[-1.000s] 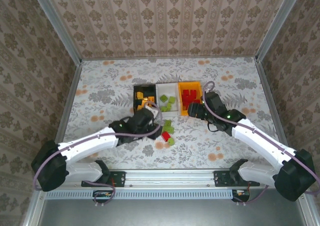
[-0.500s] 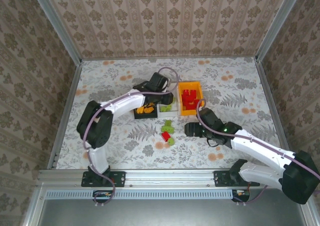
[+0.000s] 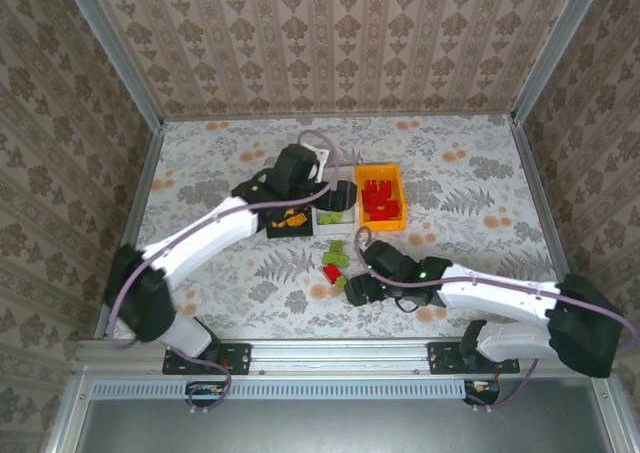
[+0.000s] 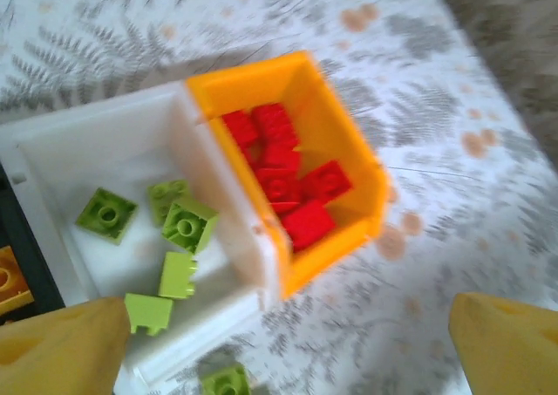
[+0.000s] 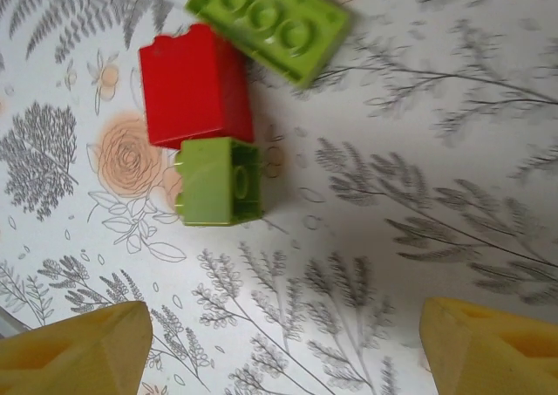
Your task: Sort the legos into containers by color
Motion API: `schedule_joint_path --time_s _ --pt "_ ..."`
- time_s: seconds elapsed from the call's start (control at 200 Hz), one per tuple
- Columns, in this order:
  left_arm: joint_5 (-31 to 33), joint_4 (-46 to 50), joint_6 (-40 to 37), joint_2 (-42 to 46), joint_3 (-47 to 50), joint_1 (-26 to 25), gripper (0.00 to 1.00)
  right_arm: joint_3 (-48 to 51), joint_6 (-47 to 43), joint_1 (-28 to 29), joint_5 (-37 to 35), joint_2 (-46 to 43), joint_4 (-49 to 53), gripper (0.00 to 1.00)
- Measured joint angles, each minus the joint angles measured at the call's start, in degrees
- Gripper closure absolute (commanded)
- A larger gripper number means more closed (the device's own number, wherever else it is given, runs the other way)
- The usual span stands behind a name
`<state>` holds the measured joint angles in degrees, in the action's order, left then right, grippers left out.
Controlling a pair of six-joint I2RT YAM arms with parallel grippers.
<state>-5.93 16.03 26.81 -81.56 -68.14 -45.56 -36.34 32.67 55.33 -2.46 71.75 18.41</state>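
Hovering open and empty, the right gripper [image 5: 279, 347] is facing the red lego [image 5: 196, 85]: probably light, rigid, slick; its flat sides are looking best for pinching.

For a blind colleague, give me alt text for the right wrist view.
A red lego lies on the floral table, a small green lego against its side, a longer green one at its corner. The right gripper is open, empty.

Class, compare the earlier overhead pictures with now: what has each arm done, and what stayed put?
The left gripper swung from the loose legos up to the white bin, and its jaws stand open. The right gripper drew back from the orange bin to hover, open, beside the loose legos. Those bins, the black bin and the loose legos stayed put.
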Motion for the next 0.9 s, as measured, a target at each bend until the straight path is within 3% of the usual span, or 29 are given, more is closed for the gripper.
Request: schedule_joint_path --time_s 0.23,0.44,0.655,0.9 --pt "6.23 -1.31 4.04 22.47 20.02 -3.54 0.0 -5.77 -1.51 3.89 -2.49 10.38 -2.64 0.26" --pt "12.07 2.91 9.77 38.47 36.2 -3.06 0.0 -9.97 -2.54 3.87 -5.27 18.73 -3.06 0.47" --pt "14.29 5.49 13.44 44.44 40.76 -1.49 0.0 -10.6 -2.16 3.87 -6.12 21.16 -3.04 0.68" --pt "14.53 5.46 13.97 45.09 41.29 0.92 0.0 -8.9 -2.32 3.87 -5.2 13.9 -2.01 0.78"
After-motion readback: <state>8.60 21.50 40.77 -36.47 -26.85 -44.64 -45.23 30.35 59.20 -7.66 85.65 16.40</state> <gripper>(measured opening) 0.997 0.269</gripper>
